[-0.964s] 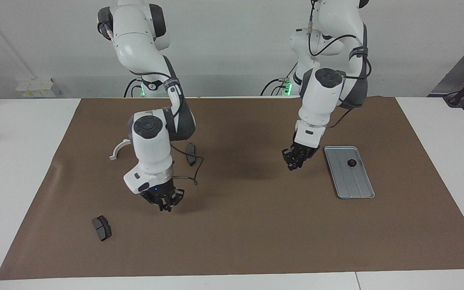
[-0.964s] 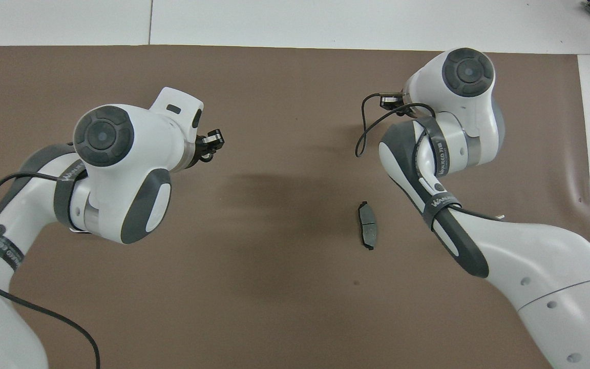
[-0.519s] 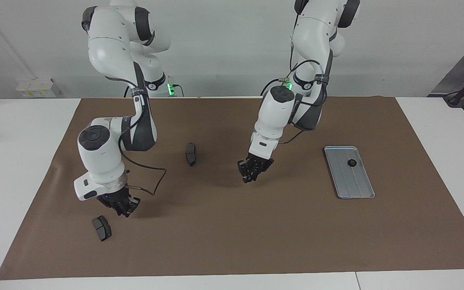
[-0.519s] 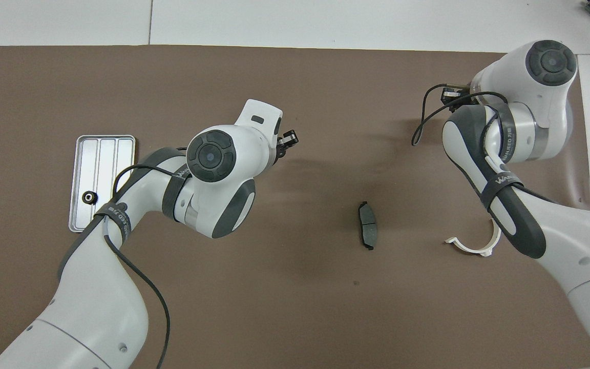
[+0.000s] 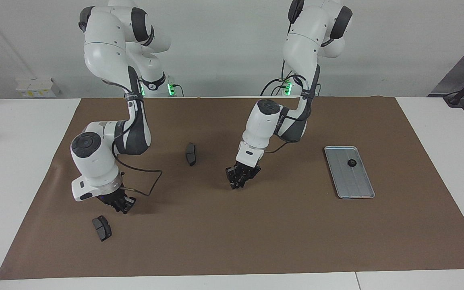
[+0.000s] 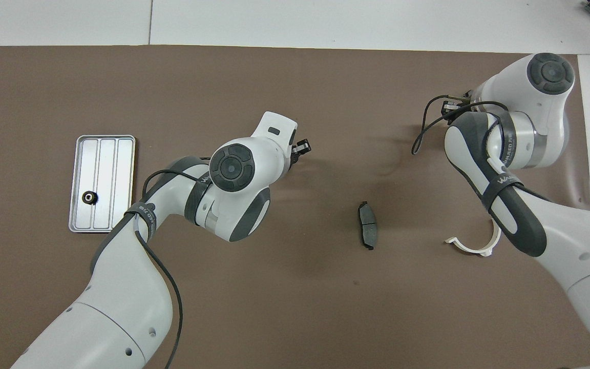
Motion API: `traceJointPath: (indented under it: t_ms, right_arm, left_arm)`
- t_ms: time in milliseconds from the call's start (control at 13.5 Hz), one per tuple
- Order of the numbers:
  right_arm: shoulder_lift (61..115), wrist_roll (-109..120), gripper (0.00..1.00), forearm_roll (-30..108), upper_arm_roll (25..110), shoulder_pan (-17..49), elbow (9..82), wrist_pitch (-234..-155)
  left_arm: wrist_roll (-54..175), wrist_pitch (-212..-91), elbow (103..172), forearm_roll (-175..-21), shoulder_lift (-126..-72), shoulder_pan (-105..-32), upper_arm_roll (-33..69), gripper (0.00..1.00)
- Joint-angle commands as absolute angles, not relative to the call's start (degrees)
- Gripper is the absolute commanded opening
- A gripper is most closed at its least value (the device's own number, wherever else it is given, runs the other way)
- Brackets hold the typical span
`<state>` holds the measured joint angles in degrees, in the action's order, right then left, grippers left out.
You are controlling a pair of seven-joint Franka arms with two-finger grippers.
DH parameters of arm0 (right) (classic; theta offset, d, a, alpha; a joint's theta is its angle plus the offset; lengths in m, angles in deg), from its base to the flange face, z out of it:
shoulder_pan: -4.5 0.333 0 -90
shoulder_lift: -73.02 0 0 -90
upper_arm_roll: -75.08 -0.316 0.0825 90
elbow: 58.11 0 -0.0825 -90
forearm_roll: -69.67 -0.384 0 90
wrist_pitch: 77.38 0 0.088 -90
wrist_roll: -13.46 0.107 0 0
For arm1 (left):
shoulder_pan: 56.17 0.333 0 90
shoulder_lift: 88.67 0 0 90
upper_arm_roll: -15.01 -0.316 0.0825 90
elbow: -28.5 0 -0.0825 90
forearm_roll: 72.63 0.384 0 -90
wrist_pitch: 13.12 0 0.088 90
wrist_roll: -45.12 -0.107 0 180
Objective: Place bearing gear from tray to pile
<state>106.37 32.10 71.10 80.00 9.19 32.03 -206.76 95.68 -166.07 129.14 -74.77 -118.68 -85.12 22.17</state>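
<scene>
The bearing gear (image 5: 352, 162) is a small round black part with a pale centre, lying flat on the tray (image 5: 357, 189), in the half of the tray nearer the robots. The tray is a silver-grey metal rectangle with rounded corners, a raised rim and lengthwise ridges, resting on the brown mat (image 5: 256, 241) toward the left arm's end of the counter (image 5: 449, 145).

The left gripper (image 5: 236, 184) hangs low over bare mat around the middle of the counter, well apart from the tray and the gear; whether its fingers are together or apart cannot be told, and nothing shows between them.

The right gripper (image 5: 122, 206) is down toward the right arm's end of the counter, fingertips a little apart, just beside 1 dark grey brake pad (image 5: 102, 228) that lies farther from the robots than any other loose part. The 2nd brake pad (image 5: 191, 154) lies between the 2 arms, nearer the robots. In the overhead view a white half-ring bracket (image 6: 471, 247) sits partly under the right arm, well apart from the gear.
</scene>
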Motion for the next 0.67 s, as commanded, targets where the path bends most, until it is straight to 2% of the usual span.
traceJointPath:
  t_ms: [0, 148, 297, 445, 593]
  right_arm:
    - [105.37, 31.39, 0.44, 70.20, 79.21, 8.55, 34.79, -207.90]
    - [105.28, 31.39, 0.71, 70.20, 79.21, 8.63, 34.79, -207.81]
    - [105.37, 32.00, 0.72, 70.20, 79.21, 9.25, 34.36, -207.81]
    - [105.45, 34.28, 0.71, 70.28, 79.03, 11.17, 33.57, -207.90]
    - [105.63, 38.66, 0.70, 70.46, 79.03, 14.60, 31.55, -207.98]
  left_arm:
    - [95.84, -167.37, 130.54, -76.06, -118.20, -86.22, 21.25, 0.68]
    - [96.36, -167.28, 130.89, -76.06, -118.02, -86.22, 21.25, 0.76]
    - [98.11, -164.23, 130.19, -76.06, -117.59, -86.22, 20.99, 1.00]
    - [98.47, -157.03, 129.57, -75.88, -115.75, -85.44, 20.46, 1.00]
    - [98.30, -150.79, 129.84, -75.88, -111.11, -82.47, 20.11, 1.00]
